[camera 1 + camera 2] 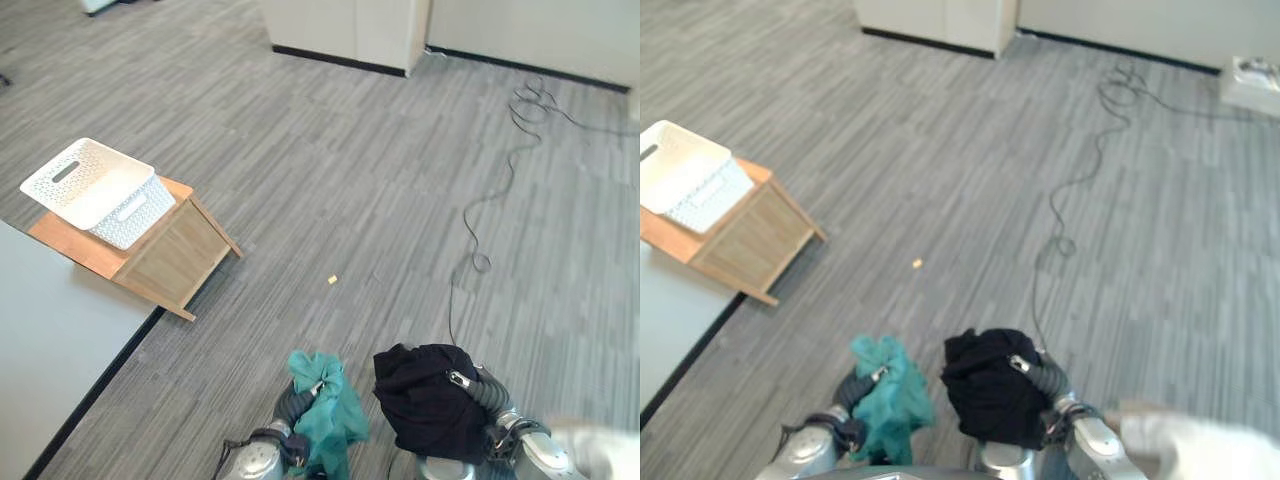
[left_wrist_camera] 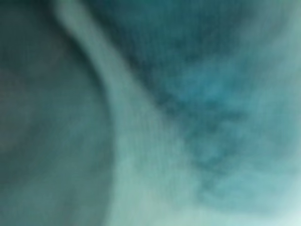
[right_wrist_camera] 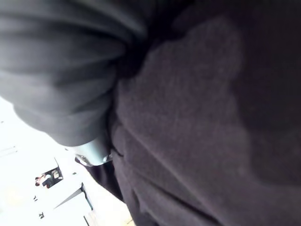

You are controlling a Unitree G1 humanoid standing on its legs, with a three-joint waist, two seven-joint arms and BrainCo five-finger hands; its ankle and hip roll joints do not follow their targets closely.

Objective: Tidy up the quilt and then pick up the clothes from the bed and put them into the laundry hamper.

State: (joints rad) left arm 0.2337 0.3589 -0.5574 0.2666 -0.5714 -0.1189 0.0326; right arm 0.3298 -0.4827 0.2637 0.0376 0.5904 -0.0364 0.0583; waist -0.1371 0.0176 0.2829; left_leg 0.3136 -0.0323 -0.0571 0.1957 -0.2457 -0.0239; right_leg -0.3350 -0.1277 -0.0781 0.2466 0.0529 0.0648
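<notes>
Left eye view showed both garments already off the bed and carried low before the robot: a crumpled teal garment (image 1: 326, 410) draped over the left hand (image 1: 292, 398), and a bunched black garment (image 1: 430, 398), soft and matte, over the right hand (image 1: 492, 392). Each hand's fingers were closed on its garment. The white perforated plastic hamper (image 1: 95, 190), boxy with slot handles, sat on a low wooden stand (image 1: 170, 255), well ahead and left of the garments. Dropping both in remained.
</notes>
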